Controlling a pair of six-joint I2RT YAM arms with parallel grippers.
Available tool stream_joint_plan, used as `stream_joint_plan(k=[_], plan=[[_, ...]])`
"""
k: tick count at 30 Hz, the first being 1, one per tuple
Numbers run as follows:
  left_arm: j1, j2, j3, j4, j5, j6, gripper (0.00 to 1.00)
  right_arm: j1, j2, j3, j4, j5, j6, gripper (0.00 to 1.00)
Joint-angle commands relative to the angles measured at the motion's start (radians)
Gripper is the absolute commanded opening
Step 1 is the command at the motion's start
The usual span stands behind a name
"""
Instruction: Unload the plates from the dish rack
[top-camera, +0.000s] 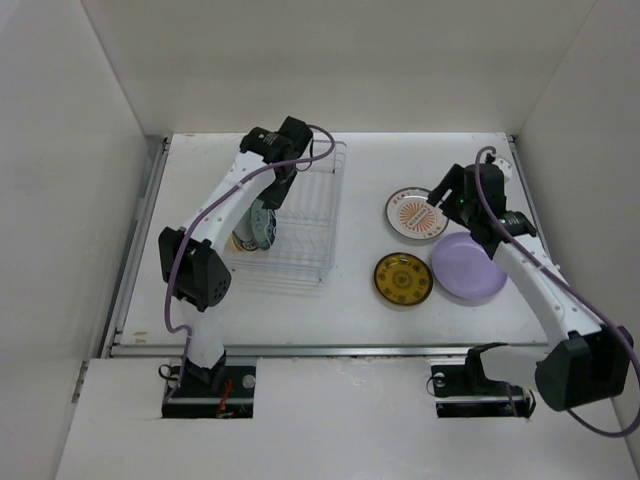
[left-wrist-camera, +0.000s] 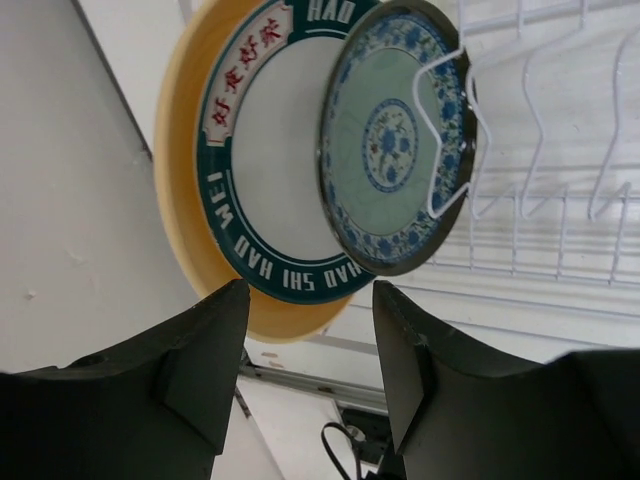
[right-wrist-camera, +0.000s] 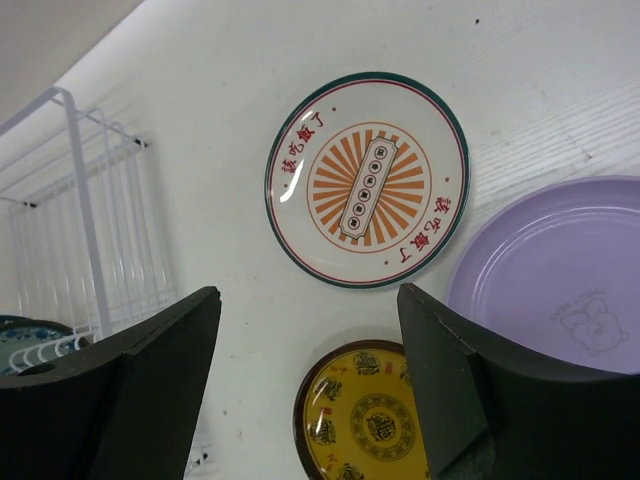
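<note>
Three plates (left-wrist-camera: 265, 150) stand on edge in the dish rack (left-wrist-camera: 540, 150); three more lie flat on the table (top-camera: 350, 160). Left gripper (left-wrist-camera: 310, 300) jaws apart, empty, just short of them; right gripper (right-wrist-camera: 308, 295) likewise apart. Glazed, stiff, probably slippery, chip-prone: pinch an exposed rim.

lavender plate (right-wrist-camera: 560, 285) — plain, gold-brown plate (right-wrist-camera: 372, 425) — patterned, white wire rack (top-camera: 305, 230)

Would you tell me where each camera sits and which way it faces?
Top: above and behind, looking down on table, left arm and right arm.
Left wrist: on left arm, facing upright plates in the rack; left gripper open below.
Right wrist: on right arm, looking down at three flat plates; right gripper open below.
Shared: both wrists see the rack.
</note>
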Motion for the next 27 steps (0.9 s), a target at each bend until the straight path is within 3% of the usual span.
stream_joint_plan(k=[1, 8, 14, 16, 21, 23, 27], plan=[[0.005, 0.007, 0.005, 0.014, -0.096, 0.015, 0.49, 0.002, -0.059, -0.036, -0.005, 0.026, -0.02, 0.77], [0.005, 0.12, 0.025, -0.022, -0.083, 0.006, 0.49, 0.002, -0.174, -0.045, -0.025, 0.035, -0.02, 0.77], [0.068, 0.176, 0.02, -0.042, -0.013, -0.031, 0.41, 0.002, -0.245, -0.054, -0.045, 0.026, -0.02, 0.77], [0.077, 0.186, 0.011, -0.031, -0.013, -0.031, 0.35, 0.002, -0.271, -0.065, -0.045, 0.026, -0.029, 0.77], [0.088, 0.186, 0.017, -0.04, 0.023, -0.052, 0.0, 0.002, -0.311, -0.085, -0.054, 0.035, -0.038, 0.77], [0.088, 0.157, 0.048, -0.052, 0.023, -0.052, 0.0, 0.002, -0.323, -0.085, -0.063, 0.035, -0.038, 0.77], [0.088, 0.102, 0.254, -0.117, 0.069, -0.072, 0.0, 0.002, -0.343, -0.085, -0.063, 0.001, -0.047, 0.77]])
